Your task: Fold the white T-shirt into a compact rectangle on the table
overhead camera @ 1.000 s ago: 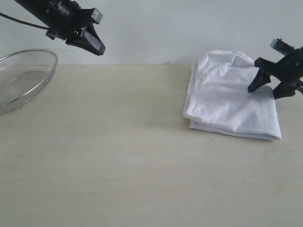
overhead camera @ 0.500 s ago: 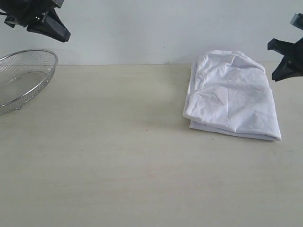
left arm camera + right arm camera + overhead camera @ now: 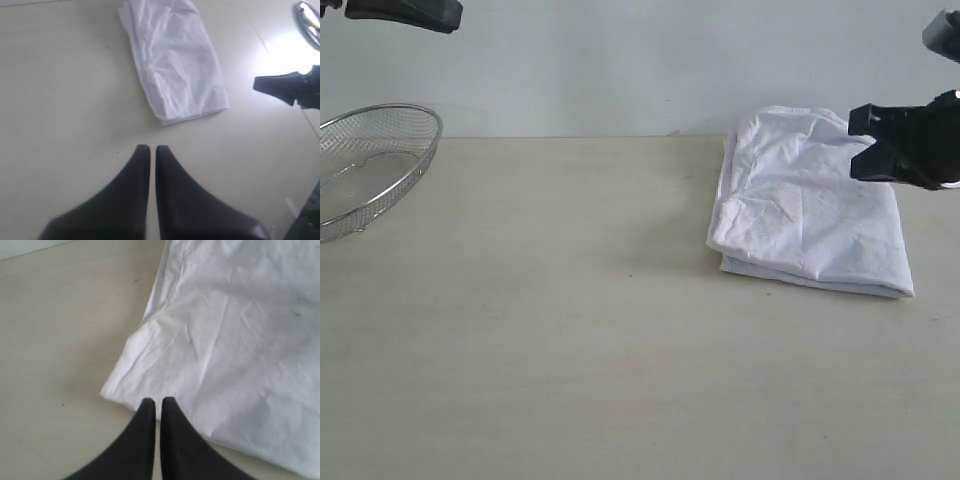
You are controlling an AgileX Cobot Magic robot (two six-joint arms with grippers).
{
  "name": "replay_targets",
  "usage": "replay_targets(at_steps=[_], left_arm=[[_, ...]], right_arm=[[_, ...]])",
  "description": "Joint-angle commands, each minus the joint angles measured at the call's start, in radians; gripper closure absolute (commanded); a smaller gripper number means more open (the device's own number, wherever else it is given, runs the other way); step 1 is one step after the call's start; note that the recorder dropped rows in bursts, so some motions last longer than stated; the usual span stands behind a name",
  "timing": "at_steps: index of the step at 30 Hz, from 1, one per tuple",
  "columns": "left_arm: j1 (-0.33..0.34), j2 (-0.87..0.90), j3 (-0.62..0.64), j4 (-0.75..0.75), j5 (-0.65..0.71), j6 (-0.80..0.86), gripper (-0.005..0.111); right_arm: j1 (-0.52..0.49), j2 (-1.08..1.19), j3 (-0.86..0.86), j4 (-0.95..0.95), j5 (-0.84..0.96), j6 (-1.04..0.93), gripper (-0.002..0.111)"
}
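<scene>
The white T-shirt (image 3: pixel 807 205) lies folded into a rumpled rectangle on the right of the table (image 3: pixel 570 330); no lettering shows. My right gripper (image 3: pixel 865 140) hovers at the shirt's far right corner, shut and holding nothing. In the right wrist view its closed tips (image 3: pixel 157 401) hang over one edge of the T-shirt (image 3: pixel 235 340). My left gripper (image 3: pixel 440 14) is high at the top left, mostly out of frame. In the left wrist view it (image 3: pixel 149 149) is shut and empty above bare table, far from the T-shirt (image 3: pixel 175 60).
A round wire-mesh basket (image 3: pixel 370 165) stands at the table's far left edge. A pale wall runs behind the table. The right arm's gripper (image 3: pixel 280 85) shows in the left wrist view beyond the shirt.
The right gripper was open at the shirt's right edge, pulled away to the right and now is shut near the far right corner. The left gripper rose up and left, nearly out of frame.
</scene>
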Motion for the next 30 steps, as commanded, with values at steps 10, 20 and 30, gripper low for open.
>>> replay_targets(at_steps=[10, 20, 30], left_arm=[[0.001, -0.536, 0.712, -0.511, -0.195, 0.318, 0.102], [0.001, -0.962, 1.045, -0.571, -0.357, 0.353, 0.102], [-0.114, -1.031, 1.164, -0.525, -0.321, 0.368, 0.102]], right_arm=[[0.368, -0.233, 0.241, 0.067, -0.346, -0.037, 0.108], [0.642, -0.236, 0.335, 0.072, -0.529, -0.031, 0.108], [0.863, -0.314, 0.495, 0.088, -0.716, 0.069, 0.108]])
